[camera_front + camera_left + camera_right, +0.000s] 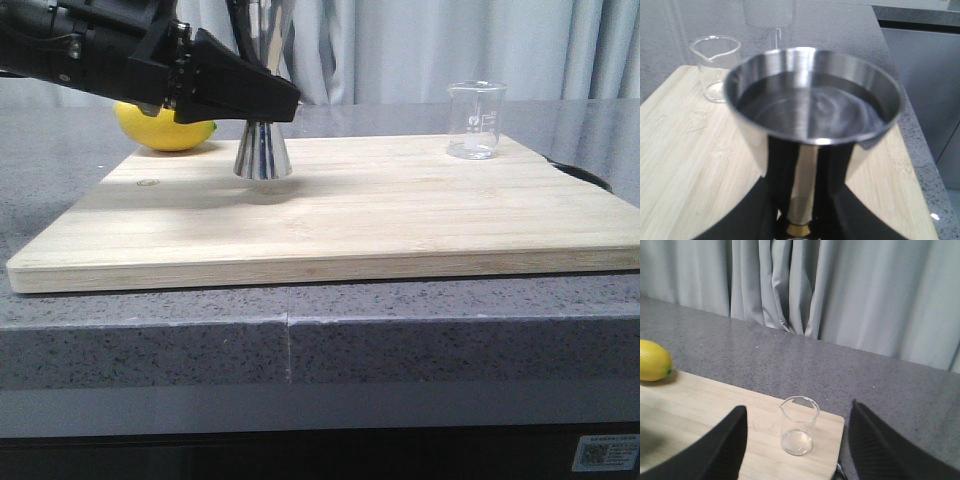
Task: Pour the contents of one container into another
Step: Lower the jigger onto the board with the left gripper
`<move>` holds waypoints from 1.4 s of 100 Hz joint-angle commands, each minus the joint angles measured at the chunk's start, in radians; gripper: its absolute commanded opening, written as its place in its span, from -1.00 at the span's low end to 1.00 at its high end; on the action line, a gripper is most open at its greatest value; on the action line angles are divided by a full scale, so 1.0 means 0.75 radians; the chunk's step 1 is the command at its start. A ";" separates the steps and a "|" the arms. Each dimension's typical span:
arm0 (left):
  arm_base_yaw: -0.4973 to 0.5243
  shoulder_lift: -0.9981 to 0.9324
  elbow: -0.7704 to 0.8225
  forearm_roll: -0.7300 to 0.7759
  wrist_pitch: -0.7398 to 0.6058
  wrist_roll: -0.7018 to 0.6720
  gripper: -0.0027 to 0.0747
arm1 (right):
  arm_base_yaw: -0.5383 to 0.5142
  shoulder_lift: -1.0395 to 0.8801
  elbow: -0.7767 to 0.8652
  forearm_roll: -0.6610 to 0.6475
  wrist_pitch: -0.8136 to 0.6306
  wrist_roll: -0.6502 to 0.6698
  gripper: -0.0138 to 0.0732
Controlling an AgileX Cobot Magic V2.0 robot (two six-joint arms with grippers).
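The left claw [262,100] is closed on the jigger [263,155], its black fingers [740,220] pinching the narrow waist where the thin gold band sits; the steel cup flares out above the fingers and a matching cone spreads below them. The base looks to hang just clear of the cutting board [400,210], with a soft shadow under it, though I cannot tell for certain that it is off the wood. The jigger is mirror-polished steel, hourglass in shape; it is stiff and will not break, but I judge it slippery, so the waist is the right place to take it, since both flares stop it sliding through the grip. Its upper cup shows dark swirling reflections inside; whether there is liquid in it I cannot tell. Behind the left claw, on the far side of the arm, lies a lemon [165,128] at the back edge of the board.

Well off to the right of that claw stands the beaker [475,120], upright near the board's far right corner; it is clear thin glass with white printed marks and a small pouring lip, and it looks empty. I judge it light and fragile, smooth too; it wants a gentle hold around the mid-wall, lip turned toward the jigger. The right claw [797,445] is spread wide, the beaker [799,425] standing ahead between its two fingers, untouched.
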State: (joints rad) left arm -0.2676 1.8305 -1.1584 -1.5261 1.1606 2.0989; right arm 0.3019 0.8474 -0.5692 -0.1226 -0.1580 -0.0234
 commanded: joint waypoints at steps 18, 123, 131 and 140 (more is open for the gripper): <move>0.024 -0.074 -0.038 -0.165 0.144 0.054 -0.98 | 0.000 -0.017 -0.034 0.004 -0.096 0.000 0.24; 0.024 -0.025 -0.038 -0.186 0.122 0.113 -0.98 | 0.000 -0.017 -0.034 0.004 -0.096 0.000 0.24; 0.024 -0.017 -0.038 -0.189 0.122 0.113 -0.98 | 0.000 -0.017 -0.034 0.004 -0.096 0.000 0.24; 0.024 0.000 -0.038 -0.188 0.122 0.113 -0.98 | 0.000 -0.017 -0.034 0.004 -0.096 0.000 0.24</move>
State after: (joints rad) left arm -0.2529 1.8636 -1.1584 -1.5865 1.1588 2.1812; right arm 0.3019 0.8474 -0.5692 -0.1226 -0.1580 -0.0234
